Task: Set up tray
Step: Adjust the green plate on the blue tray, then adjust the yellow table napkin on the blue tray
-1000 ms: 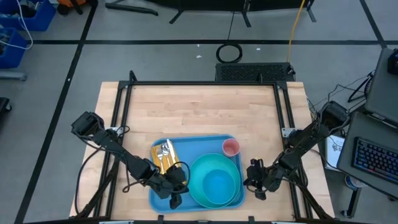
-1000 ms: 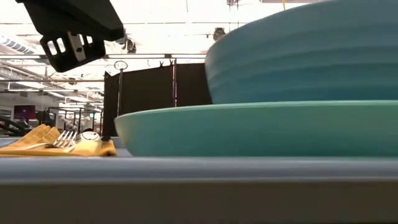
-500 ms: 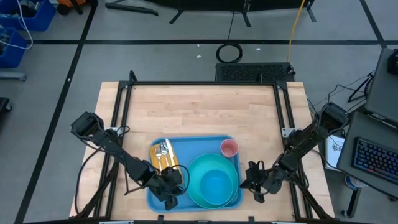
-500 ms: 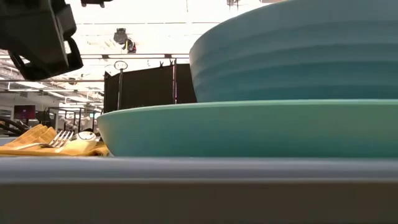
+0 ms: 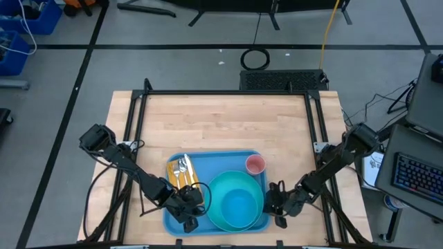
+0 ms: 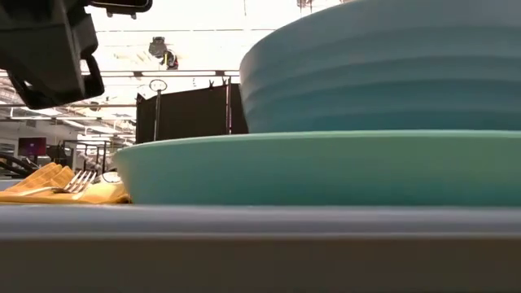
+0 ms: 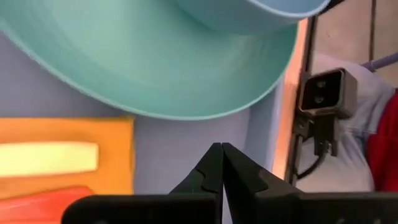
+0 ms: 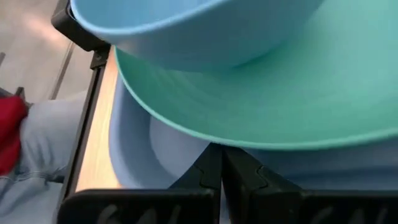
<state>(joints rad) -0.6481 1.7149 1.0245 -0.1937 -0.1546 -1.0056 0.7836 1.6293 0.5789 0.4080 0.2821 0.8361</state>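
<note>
So the blue tray (image 5: 176,220) sits at the near edge of the tabletop (image 5: 221,124). In it: a turquoise plate (image 5: 217,213) with a blue bowl (image 5: 240,206) on top, a yellow napkin (image 5: 188,170) carrying a fork (image 5: 183,166), and a small pink cup (image 5: 256,164) in the far corner. Left pincer (image 5: 192,223) is pinched closed over the tray's near left part, holding nothing. Right pincer (image 5: 275,211) is closed too, just beside the tray's right rim.

No legible text, labels or brands, background signage perhaps too blurred to read
</note>
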